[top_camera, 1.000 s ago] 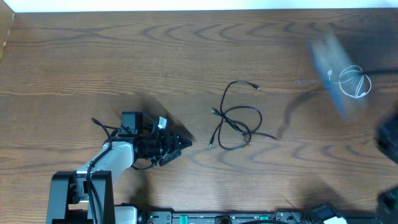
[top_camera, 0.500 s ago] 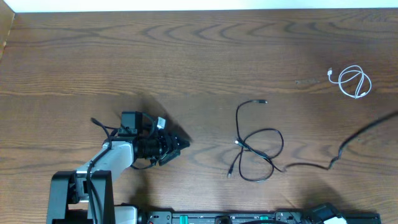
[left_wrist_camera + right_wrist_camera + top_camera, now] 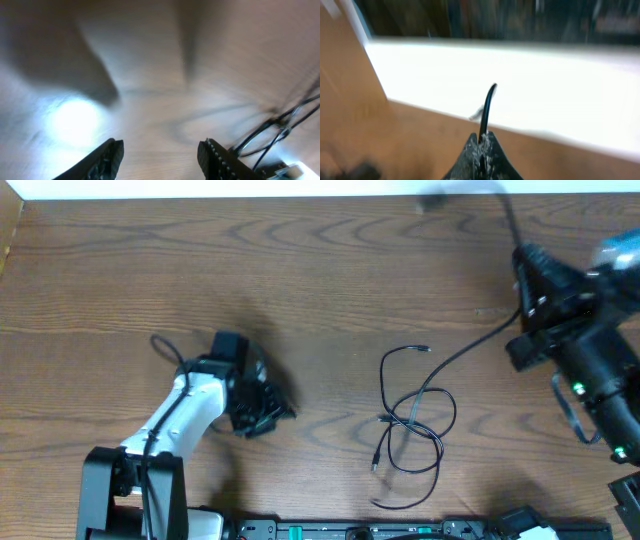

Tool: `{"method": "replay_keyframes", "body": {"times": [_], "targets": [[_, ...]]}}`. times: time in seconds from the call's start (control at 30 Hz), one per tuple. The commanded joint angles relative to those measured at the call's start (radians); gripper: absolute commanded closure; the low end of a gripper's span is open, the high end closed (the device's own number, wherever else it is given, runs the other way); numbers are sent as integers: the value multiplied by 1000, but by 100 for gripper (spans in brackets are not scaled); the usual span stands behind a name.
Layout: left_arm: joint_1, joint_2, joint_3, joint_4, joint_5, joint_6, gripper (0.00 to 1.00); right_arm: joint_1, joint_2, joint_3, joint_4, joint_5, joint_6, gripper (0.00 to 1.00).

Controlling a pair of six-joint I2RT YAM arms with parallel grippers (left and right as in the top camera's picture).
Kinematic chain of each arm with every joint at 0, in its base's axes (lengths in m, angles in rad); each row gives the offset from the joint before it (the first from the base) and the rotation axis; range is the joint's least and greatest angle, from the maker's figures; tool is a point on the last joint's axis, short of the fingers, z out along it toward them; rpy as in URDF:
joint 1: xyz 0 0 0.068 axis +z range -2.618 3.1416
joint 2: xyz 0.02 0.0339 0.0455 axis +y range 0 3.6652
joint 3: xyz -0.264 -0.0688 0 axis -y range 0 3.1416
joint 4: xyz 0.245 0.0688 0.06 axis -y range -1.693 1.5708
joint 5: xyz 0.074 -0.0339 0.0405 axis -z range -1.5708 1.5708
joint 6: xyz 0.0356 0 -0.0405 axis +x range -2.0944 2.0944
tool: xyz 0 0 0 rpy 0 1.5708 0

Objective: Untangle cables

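A tangle of thin black cables [image 3: 415, 420] lies looped on the wooden table [image 3: 300, 270], right of centre. One black cable [image 3: 470, 347] rises out of the tangle toward my right gripper [image 3: 518, 254], which is raised near the far right edge. In the right wrist view that gripper [image 3: 483, 136] is shut on the black cable [image 3: 489, 105], whose short end sticks up past the fingertips. My left gripper [image 3: 280, 408] sits low at the left, well short of the tangle. It stands open [image 3: 160, 146] with nothing between its fingers, and blurred black cable loops [image 3: 280, 125] show at its right.
The table's far edge meets a white surface [image 3: 300, 188]. The right arm's body [image 3: 590, 360] covers the table's right end. The left arm's base [image 3: 130, 490] stands at the near left corner.
My right arm has swung in over the right end, lifting a black cable strand toward the far edge and covering where the white coil lay. The left gripper turned slightly and narrowed a little.
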Motion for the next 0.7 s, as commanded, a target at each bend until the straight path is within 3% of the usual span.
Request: {"method": "replay_keyframes", "body": {"times": [0.0,0.23,0.47,0.67], "targets": [[-96,4,51,61,-75,-80,45,-4,5,10,-128,12,31,99],[-265,36,50,323,-75,-192,44,-4,14,9,-344,-84,52,99],[-408,134,51,546,-71,-239,39,-4,0,10,-344,-304,14,99],[-481,169,51,616,-76,-232,34,-4,-7,10,-348,-269,10,99]]}}
